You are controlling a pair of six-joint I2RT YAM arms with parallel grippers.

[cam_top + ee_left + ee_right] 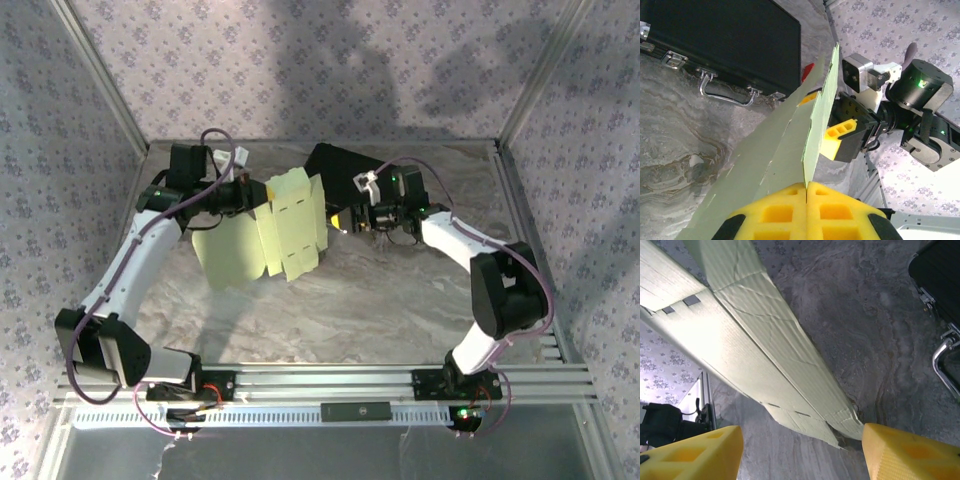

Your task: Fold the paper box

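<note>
Left pincer (pixel 805 192) clamped on paper box (pixel 780 150), right pincer (pixel 800 440) agape at its edge

left hand (pixel 805 192): clamped shut (arm stretched forward) | right hand (pixel 802 437): spread wide apart; arm reaching inward

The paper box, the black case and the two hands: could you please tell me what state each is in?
Paper box: unfolded sheet, held up on edge.
Black hard case: closed, lying flat on the table.
Left hand: shut on the paper box's edge.
Right hand: open, just short of the paper box's edge, not gripping.
</note>
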